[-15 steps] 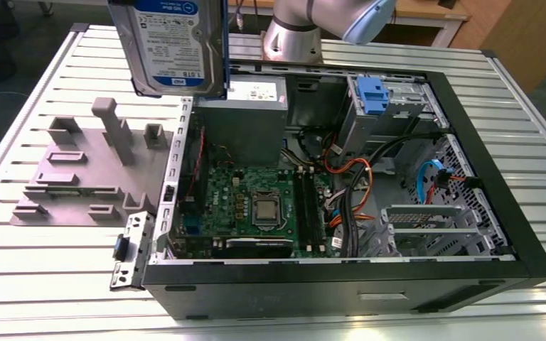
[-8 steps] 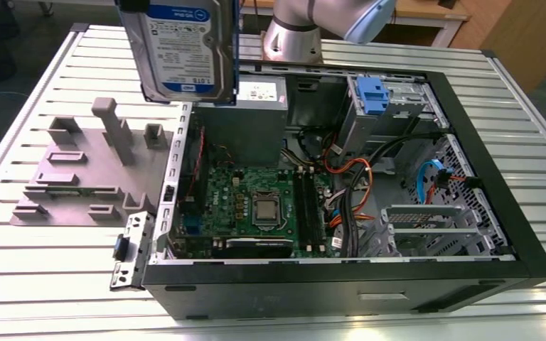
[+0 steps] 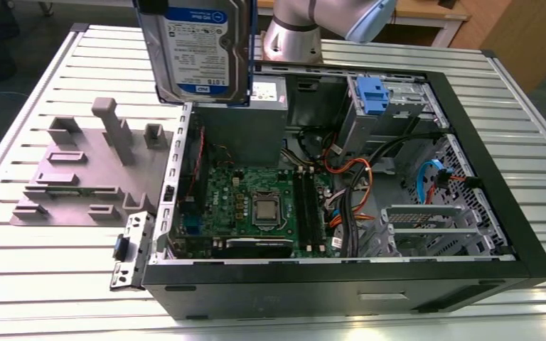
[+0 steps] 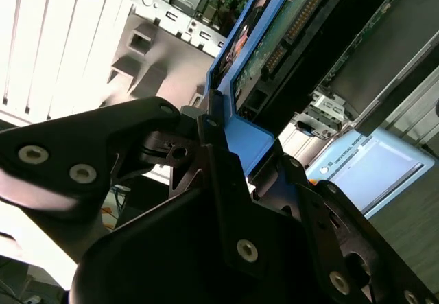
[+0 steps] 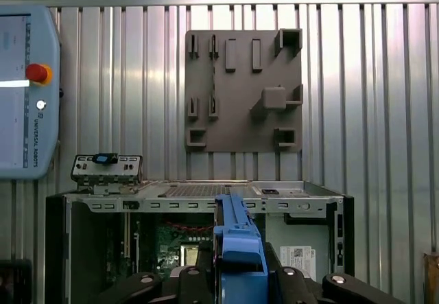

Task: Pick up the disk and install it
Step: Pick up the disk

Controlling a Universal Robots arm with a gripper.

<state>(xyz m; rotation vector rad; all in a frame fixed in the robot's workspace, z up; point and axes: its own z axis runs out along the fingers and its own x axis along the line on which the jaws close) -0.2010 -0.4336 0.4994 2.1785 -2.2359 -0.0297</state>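
The gripper has its fingers pinched tight on the blue carrier frame of the disk, which hangs on edge high over the open computer case. The hold looks narrow and on plastic only, so a slip or twist could drop the drive onto the motherboard. Loose orange and blue cables crowd the drive bay. Farther off, a grey fixture plate lies on the bench.
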